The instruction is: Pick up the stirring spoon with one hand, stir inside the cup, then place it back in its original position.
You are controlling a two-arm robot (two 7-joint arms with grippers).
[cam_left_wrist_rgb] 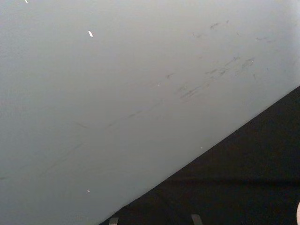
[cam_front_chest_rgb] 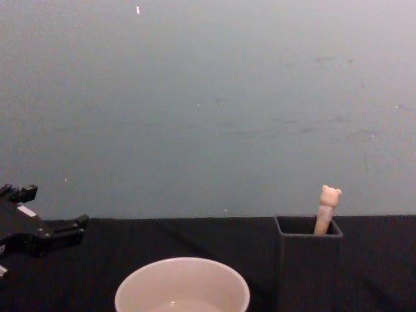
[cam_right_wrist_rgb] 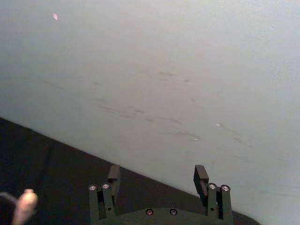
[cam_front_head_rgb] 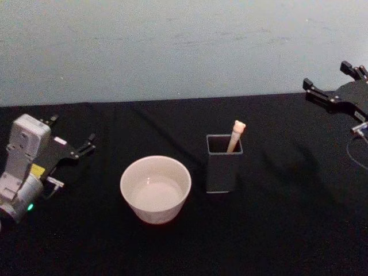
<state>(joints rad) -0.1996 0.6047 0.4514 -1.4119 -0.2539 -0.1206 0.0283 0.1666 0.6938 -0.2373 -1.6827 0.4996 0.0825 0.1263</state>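
On the table (cam_front_head_rgb: 287, 230), the stirring spoon (cam_front_head_rgb: 236, 135) upright in the holder (cam_front_head_rgb: 223, 172), the cup (cam_front_head_rgb: 141, 209) just left of it.

The bowl and neck of the spoon (cam_front_head_rgb: 236, 135) are hidden inside the holder (cam_front_head_rgb: 223, 169), with the handle top seen above its rim. In the chest view the holder's base and the lower part of the cup (cam_front_chest_rgb: 182, 286) to its left are cut off by the edge. The right claw (cam_front_head_rgb: 326, 75), well to the holder's right, is cut at its rear by the head view's edge.
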